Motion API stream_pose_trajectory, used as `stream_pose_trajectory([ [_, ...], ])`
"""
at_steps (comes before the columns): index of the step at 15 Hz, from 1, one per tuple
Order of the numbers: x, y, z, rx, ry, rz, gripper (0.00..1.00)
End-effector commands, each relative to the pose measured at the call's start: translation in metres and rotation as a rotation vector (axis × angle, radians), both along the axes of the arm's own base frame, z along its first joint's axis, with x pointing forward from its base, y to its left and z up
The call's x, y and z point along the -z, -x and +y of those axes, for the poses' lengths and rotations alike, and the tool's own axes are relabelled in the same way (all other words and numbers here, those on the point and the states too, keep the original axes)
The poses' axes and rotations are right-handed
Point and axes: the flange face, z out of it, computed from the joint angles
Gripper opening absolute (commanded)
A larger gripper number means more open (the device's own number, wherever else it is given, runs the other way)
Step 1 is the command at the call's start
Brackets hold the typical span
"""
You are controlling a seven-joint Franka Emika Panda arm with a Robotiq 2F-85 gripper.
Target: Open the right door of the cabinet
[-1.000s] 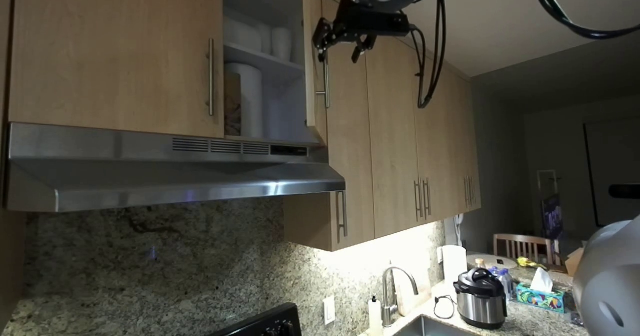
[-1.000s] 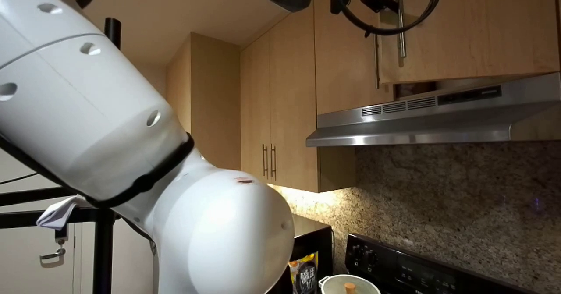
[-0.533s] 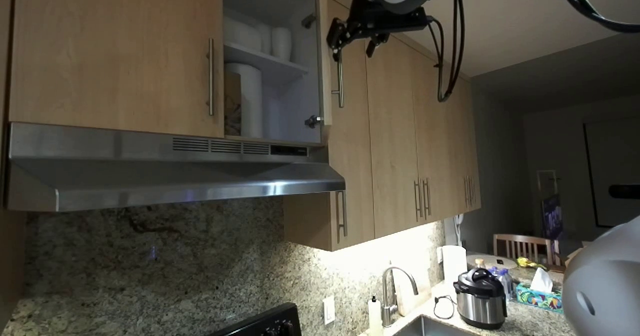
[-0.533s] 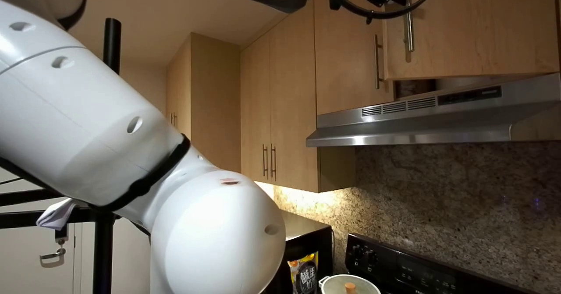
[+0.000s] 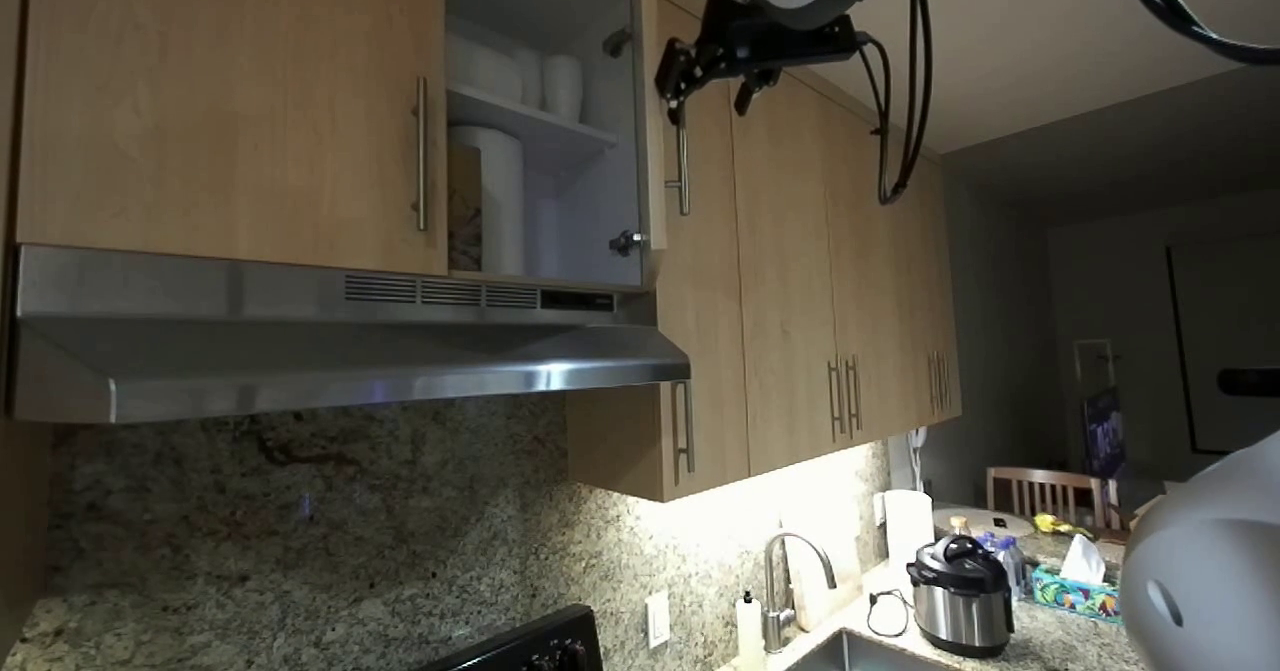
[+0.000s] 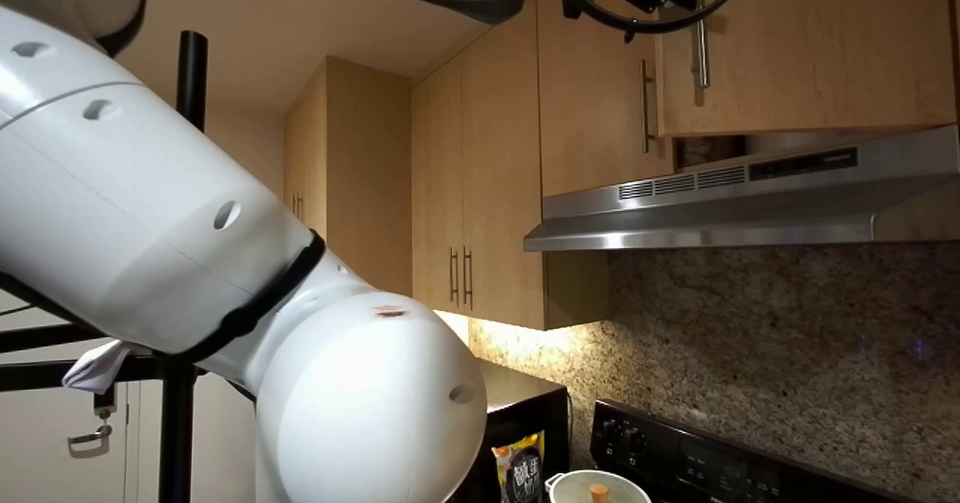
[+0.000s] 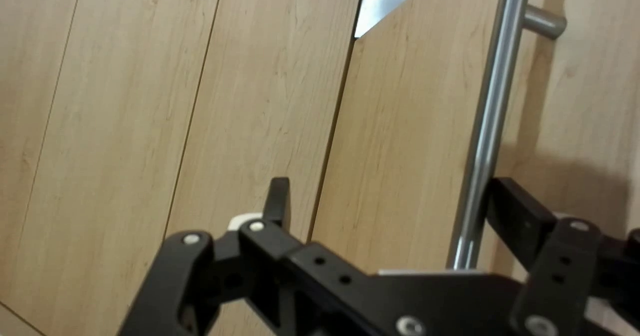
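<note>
Since one second ago, the door (image 6: 817, 53) has swung wider with our gripper (image 7: 390, 191), and it stands in front of it. Our fingers (image 7: 517, 216) are apart, the handle (image 7: 493, 105) between them and seemingly touching only one; if we pull further, this single contact could slip.

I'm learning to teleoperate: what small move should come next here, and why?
Probably ease the bar handle gently further outward: the right door is only partly open, and in the wrist view the jaws are spread, not clamped on the bar.
</note>
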Motion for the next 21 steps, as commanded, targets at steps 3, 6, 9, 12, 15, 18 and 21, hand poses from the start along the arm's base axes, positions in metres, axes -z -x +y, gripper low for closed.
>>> stream_pose_trajectory([
  [3, 0.000, 0.006, -0.008, -0.010, -0.023, 0.008, 1.00],
  [6, -0.001, 0.014, -0.021, -0.038, -0.051, 0.008, 1.00],
  [9, -0.006, 0.026, -0.040, -0.078, -0.081, 0.010, 1.00],
  [12, -0.010, 0.040, -0.066, -0.118, -0.101, 0.014, 1.00],
  [15, -0.010, 0.051, -0.094, -0.154, -0.124, 0.028, 1.00],
  [18, -0.005, 0.063, -0.121, -0.179, -0.141, 0.045, 1.00],
  [21, 0.001, 0.077, -0.148, -0.171, -0.163, 0.067, 1.00],
])
